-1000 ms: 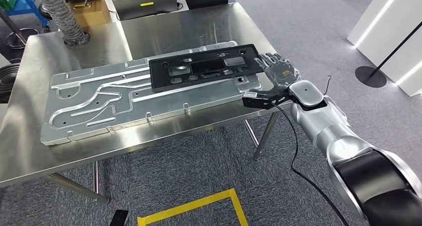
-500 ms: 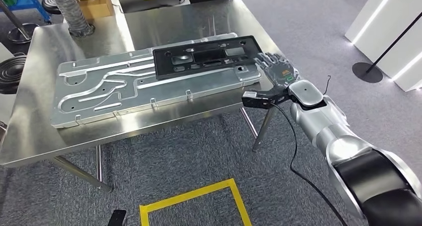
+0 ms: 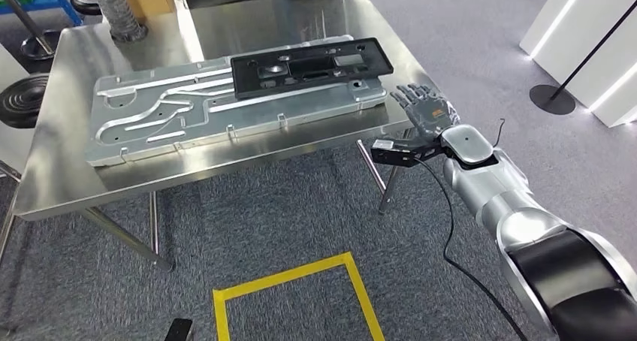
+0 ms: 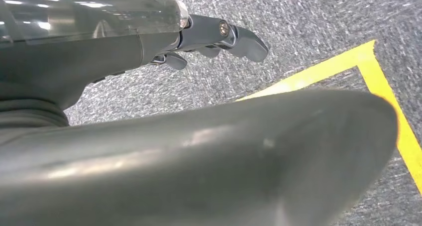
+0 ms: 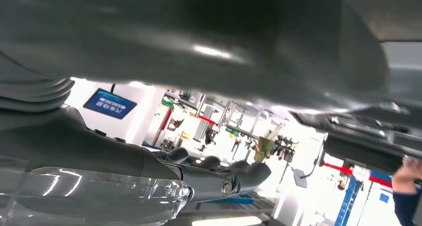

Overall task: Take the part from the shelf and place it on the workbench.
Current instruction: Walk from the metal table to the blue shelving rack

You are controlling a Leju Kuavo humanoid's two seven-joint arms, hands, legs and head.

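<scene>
- Right hand (image 3: 427, 114): noted just off the workbench (image 3: 67, 191) corner, fingers spread, nothing held.
- Left hand (image 4: 214, 37): seen over carpet, fingers loosely extended, nothing held.
- Black part (image 3: 309, 66): laid flat on the grey plate (image 3: 225, 112). Judged rigid, light, slick; best taken by an end rail.

The workbench (image 3: 67, 183) has its far legs hidden under its top, the left hand (image 4: 219, 37) sits half behind a blurred thumb, and a person's hand (image 5: 408, 173) is cut by the frame.
</scene>
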